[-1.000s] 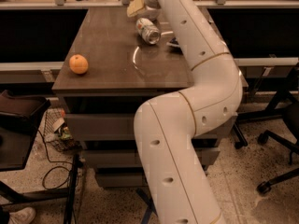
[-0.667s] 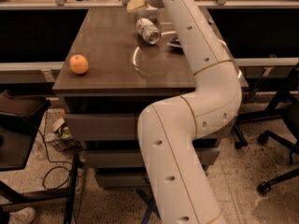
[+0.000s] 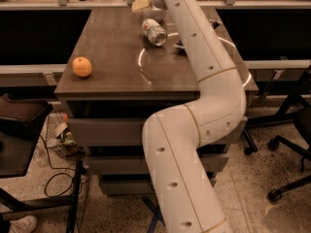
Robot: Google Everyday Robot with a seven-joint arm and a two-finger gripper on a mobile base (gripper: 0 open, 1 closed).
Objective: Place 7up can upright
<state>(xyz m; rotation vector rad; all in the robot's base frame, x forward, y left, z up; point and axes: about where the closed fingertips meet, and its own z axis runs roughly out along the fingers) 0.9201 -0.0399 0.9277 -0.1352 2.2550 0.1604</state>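
The 7up can lies on its side at the far middle of the dark brown table, with a shiny metal end facing me. My white arm rises from the floor and reaches over the table's right side. My gripper is at the table's far edge, just behind and slightly left of the can. It appears as a pale shape, partly hidden by the arm.
An orange sits near the table's left front edge. A small dark object lies right of the can, half hidden by the arm. Office chair bases stand to the right, with a dark chair and wire basket to the left.
The arm's elbow has shifted slightly sideways. The gripper stays behind the can, and the can and orange have not moved.
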